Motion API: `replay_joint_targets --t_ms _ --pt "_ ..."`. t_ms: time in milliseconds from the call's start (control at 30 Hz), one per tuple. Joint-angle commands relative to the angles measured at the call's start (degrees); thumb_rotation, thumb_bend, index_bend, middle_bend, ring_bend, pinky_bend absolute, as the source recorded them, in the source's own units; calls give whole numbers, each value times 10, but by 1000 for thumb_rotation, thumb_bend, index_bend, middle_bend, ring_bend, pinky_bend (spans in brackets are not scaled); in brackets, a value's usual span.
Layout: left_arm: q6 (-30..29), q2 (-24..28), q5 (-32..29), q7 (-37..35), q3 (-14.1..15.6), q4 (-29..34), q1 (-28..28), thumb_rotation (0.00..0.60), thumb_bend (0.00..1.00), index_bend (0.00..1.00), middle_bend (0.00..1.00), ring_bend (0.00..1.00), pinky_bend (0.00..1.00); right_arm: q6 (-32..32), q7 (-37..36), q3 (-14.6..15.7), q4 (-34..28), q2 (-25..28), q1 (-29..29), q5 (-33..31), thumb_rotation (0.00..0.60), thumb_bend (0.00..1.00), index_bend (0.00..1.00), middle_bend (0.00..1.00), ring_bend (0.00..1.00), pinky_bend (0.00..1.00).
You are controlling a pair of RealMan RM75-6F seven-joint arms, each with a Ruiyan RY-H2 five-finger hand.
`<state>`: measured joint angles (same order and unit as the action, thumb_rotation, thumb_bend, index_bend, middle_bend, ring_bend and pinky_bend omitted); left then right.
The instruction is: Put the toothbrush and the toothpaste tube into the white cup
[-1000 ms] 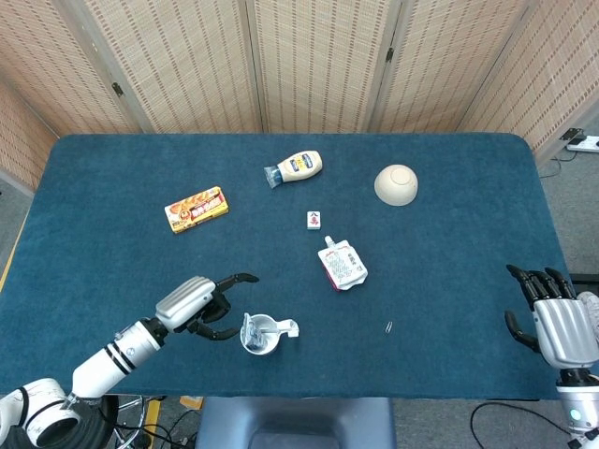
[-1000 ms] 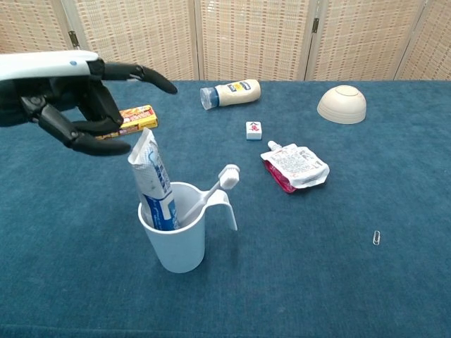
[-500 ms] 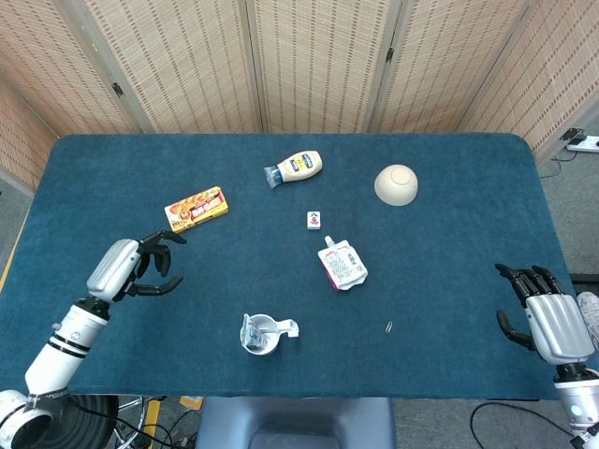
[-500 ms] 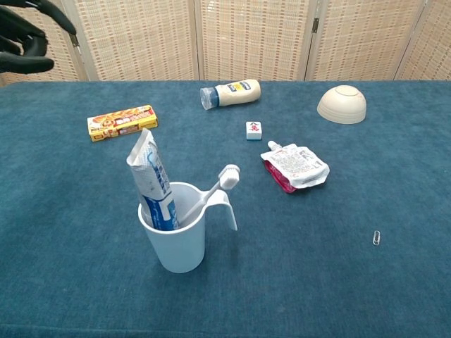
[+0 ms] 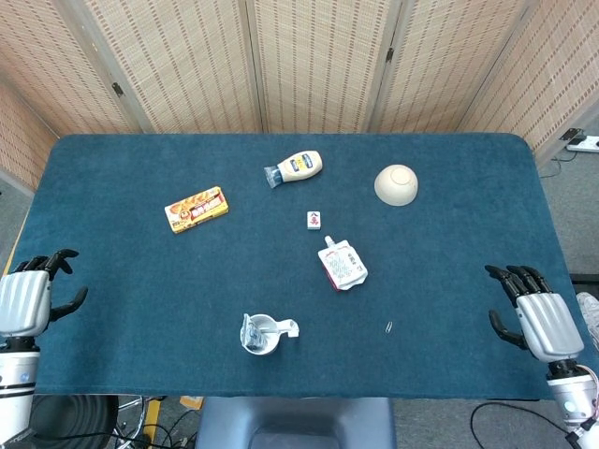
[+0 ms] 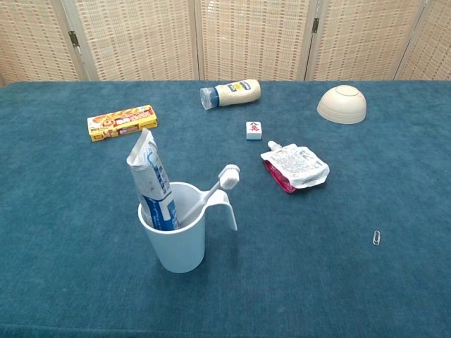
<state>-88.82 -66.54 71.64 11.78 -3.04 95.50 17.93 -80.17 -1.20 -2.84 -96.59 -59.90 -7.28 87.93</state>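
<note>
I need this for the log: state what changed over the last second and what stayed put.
The left hand drew back from beside the white cup to the table's left edge, empty, and left the chest view. The right hand shifted slightly near the right edge. The toothpaste tube and toothbrush stayed in the cup; nothing else on the table moved.

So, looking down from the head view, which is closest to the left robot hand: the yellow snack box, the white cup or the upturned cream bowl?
From the left robot hand:
1. Yellow snack box, upper left.
2. White cup, near front edge.
3. Upturned cream bowl, far right side.
</note>
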Motion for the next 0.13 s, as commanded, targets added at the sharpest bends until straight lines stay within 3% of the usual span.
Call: replay_joint_targets --t_ms 33,133 --pt "-32 -16 24 41 19 0 -33 600 314 319 499 382 388 -3 2 2 2 -5 6 -7 600 365 141 253 140 149" --pt "-43 -25 32 59 22 -1 -46 600 314 317 494 378 365 -5 -2 5 2 -6 9 -8 600 365 141 253 140 149"
